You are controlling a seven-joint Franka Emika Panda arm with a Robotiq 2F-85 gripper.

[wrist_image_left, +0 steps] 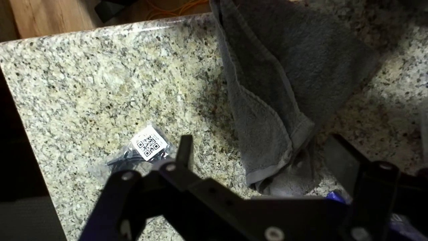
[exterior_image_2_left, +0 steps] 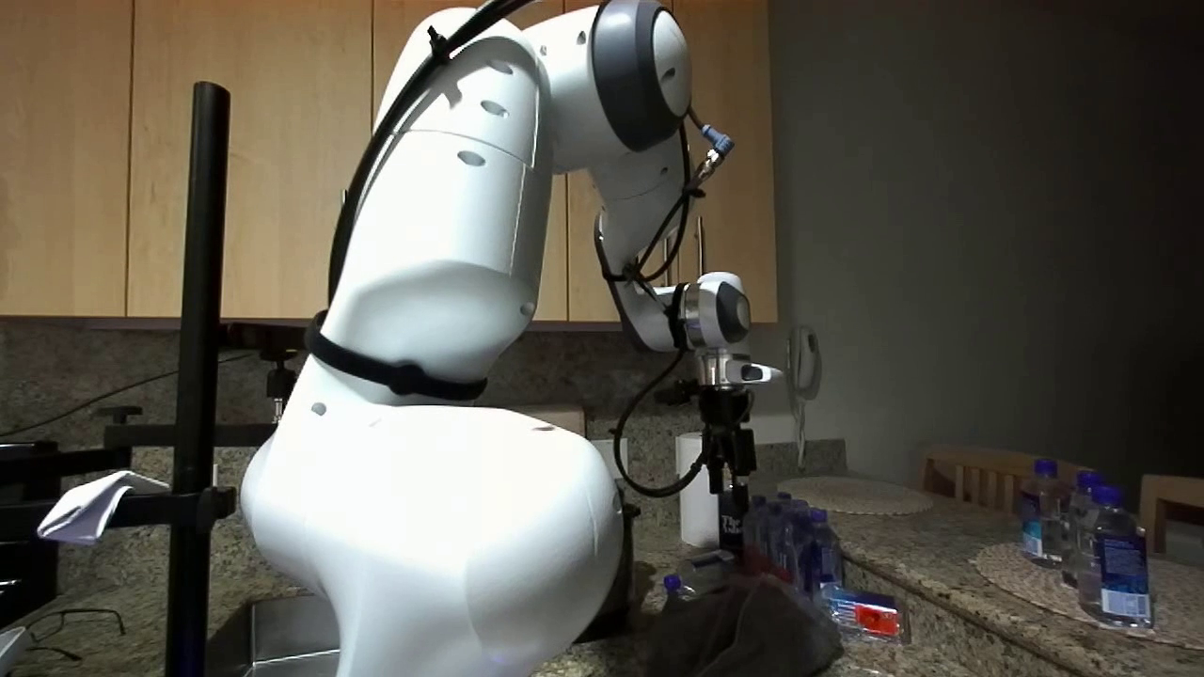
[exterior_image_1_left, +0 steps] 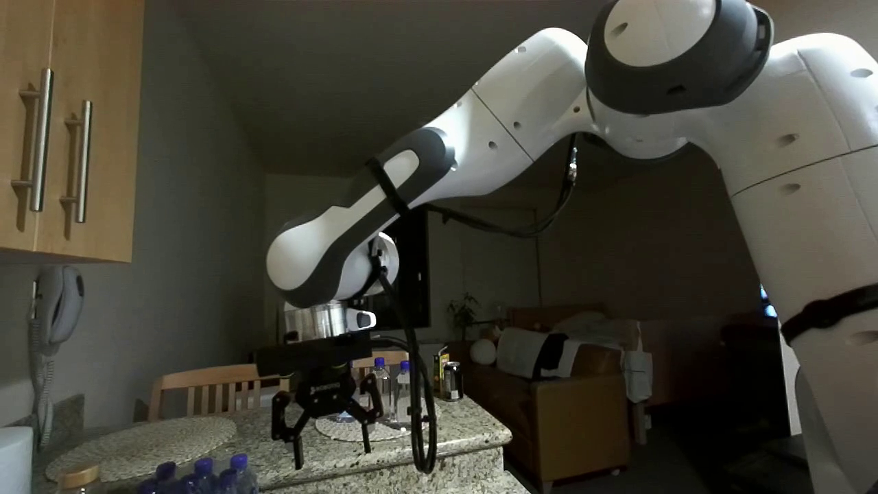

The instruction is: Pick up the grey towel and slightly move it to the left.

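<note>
The grey towel (wrist_image_left: 311, 67) lies crumpled and folded on the granite counter in the wrist view. Its upper part reaches the counter's edge, and its lower end lies between my fingers in the picture. It also shows as a dark heap at the bottom of an exterior view (exterior_image_2_left: 748, 630). In an exterior view (exterior_image_1_left: 333, 447) my gripper is wide open with nothing between its fingers; the towel is out of sight there. My gripper also shows in the wrist view (wrist_image_left: 263, 150), above the towel with a finger to each side, apart from it.
A small plastic bag with a QR label (wrist_image_left: 148, 144) lies left of the towel. Several blue-capped bottles (exterior_image_2_left: 795, 545) stand behind the towel, and a bottle with a red label (exterior_image_2_left: 870, 616) lies beside it. A raised granite ledge (exterior_image_2_left: 941, 602) runs alongside. A paper roll (exterior_image_2_left: 696, 498) stands behind.
</note>
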